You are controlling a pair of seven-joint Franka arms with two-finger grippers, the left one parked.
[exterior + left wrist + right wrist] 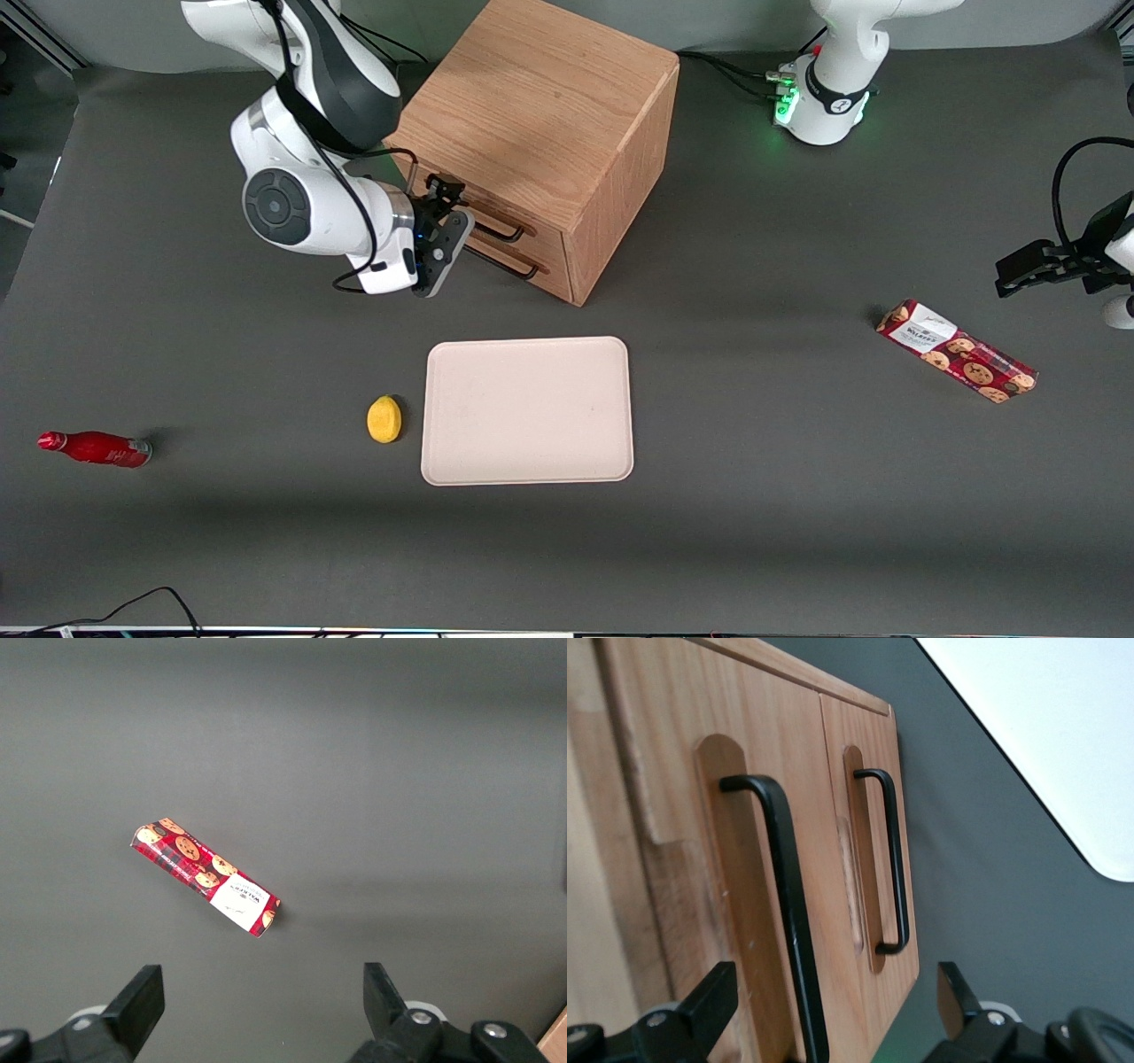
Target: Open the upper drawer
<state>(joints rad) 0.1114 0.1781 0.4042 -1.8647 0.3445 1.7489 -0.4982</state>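
The oak cabinet (532, 115) stands on the dark table, its two drawer fronts facing the working arm. The upper drawer (483, 213) with its thin black handle (499, 231) looks shut, as does the lower drawer (523, 275) under it. My right gripper (454, 217) is open right in front of the upper drawer. In the right wrist view the upper drawer's handle (784, 895) runs between the two open fingers of the gripper (833, 992), not clamped. The lower drawer's handle (897, 859) also shows between them.
A beige tray (529, 410) lies nearer the front camera than the cabinet; its corner shows in the right wrist view (1063, 744). A yellow lemon (384, 418) sits beside it. A red bottle (96, 448) lies toward the working arm's end, a cookie box (957, 350) toward the parked arm's.
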